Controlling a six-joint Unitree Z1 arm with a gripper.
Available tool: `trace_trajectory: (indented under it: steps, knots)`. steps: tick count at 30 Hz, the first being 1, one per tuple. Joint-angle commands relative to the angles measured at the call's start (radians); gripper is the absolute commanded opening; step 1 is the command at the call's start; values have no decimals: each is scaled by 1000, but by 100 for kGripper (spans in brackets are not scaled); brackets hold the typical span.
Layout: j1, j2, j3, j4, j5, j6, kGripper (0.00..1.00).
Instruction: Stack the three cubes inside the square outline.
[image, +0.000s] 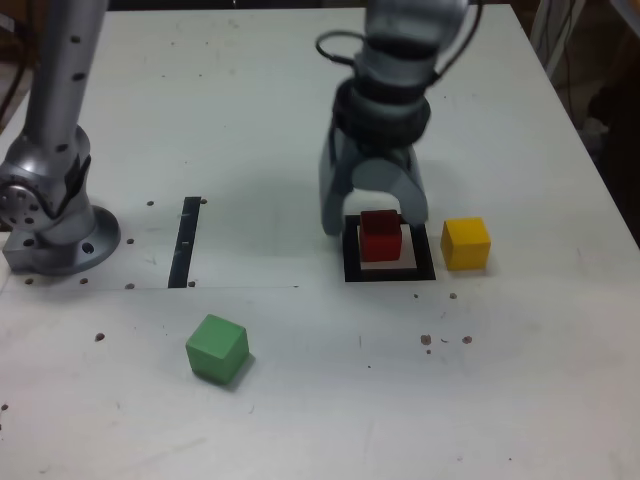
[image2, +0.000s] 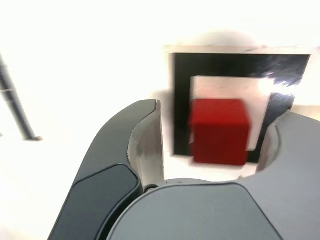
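I see one cube (image: 381, 236) inside the square outline (image: 389, 272), near its left edge — my gripper (image: 375, 218) straddles it. A second cube (image: 465, 243) sits just right of the outline in the exterior view; the third (image: 216, 348) lies well apart, nearer and left — beyond it, a strip (image: 185, 241).

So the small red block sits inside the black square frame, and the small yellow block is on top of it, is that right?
Not quite. The small red block does sit inside the black square frame, but the small yellow block rests on the table beside the frame, on the exterior view's right, not stacked.
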Motion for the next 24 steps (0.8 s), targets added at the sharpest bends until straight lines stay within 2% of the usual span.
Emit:
trace_trajectory:
  steps: [1,5,14,19,24]
  knots:
    - [-19,-35,-42,55,11,-16,99]
    - [-65,-52,-155,113,31,-33,99]
    - [-102,-18,-305,156,76,-16,99]
    - [-87,39,-355,168,97,11,99]
    - [-79,131,-387,145,107,21,98]
